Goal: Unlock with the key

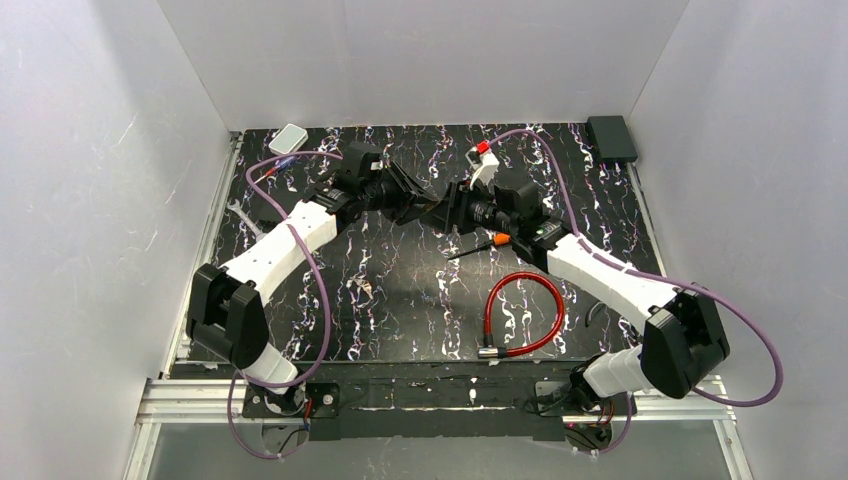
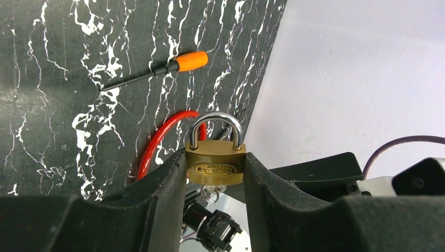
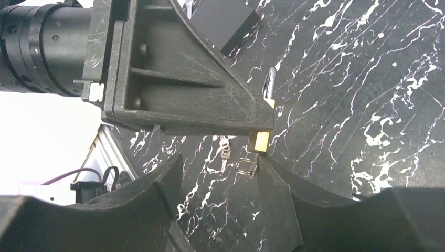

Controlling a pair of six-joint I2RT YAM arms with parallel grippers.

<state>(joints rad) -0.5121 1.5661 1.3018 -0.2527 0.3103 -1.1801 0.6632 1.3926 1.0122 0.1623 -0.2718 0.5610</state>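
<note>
My left gripper (image 2: 215, 164) is shut on the brass padlock (image 2: 215, 167) and holds it above the table with its silver shackle closed. A small silver key with a ring (image 2: 212, 193) sticks out of the padlock's underside. In the right wrist view the ring (image 3: 244, 166) hangs below the padlock (image 3: 259, 140). My right gripper (image 3: 218, 161) is open, with its right finger (image 3: 273, 189) next to the ring. A second small key (image 3: 224, 152) shows left of the ring. A slim tool with an orange handle and a black shaft (image 1: 480, 245) lies on the table (image 1: 400, 300), also in the left wrist view (image 2: 157, 69).
A red cable lock (image 1: 525, 315) lies in a loop near the right arm, also in the left wrist view (image 2: 157, 139). A white box (image 1: 289, 137) and a black box (image 1: 612, 137) sit at the back. A silver wrench (image 1: 240, 212) lies at the left edge.
</note>
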